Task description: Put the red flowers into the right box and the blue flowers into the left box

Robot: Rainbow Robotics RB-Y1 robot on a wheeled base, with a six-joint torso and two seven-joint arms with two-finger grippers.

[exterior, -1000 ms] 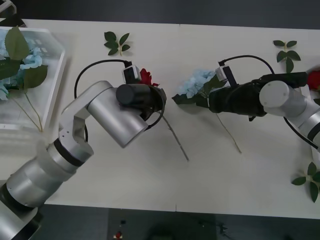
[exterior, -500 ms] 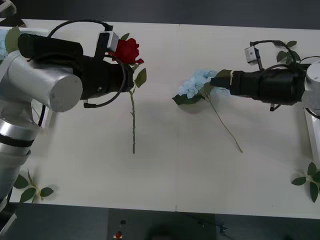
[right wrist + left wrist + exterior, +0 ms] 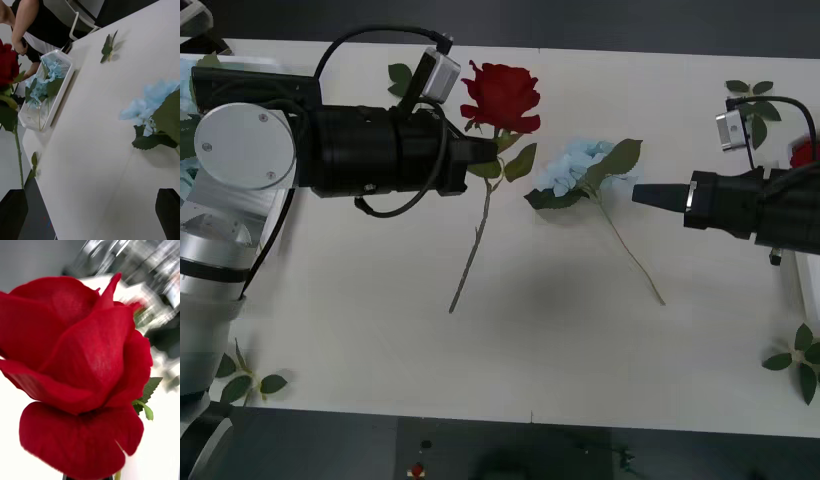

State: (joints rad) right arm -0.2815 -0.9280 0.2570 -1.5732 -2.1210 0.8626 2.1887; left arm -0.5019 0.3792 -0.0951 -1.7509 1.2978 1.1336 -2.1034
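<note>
Front view: left pincer (image 3: pixel 492 155) clamps a red rose (image 3: pixel 500 95); right pincer (image 3: pixel 638 193) spread, tips visible.

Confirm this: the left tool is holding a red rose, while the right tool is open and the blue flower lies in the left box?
Not quite. The front view shows the blue flower lying on the table, between the left tool, which holds the red rose, and the open right tool.

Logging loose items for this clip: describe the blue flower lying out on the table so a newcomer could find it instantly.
On the white table, look between the two arms, just ahead of the right tool. The blue flower lies flat there, a pale fluffy cluster with broad green leaves, its thin stem trailing toward the robot. Unlike the red rose beside it, nothing holds it.
</note>
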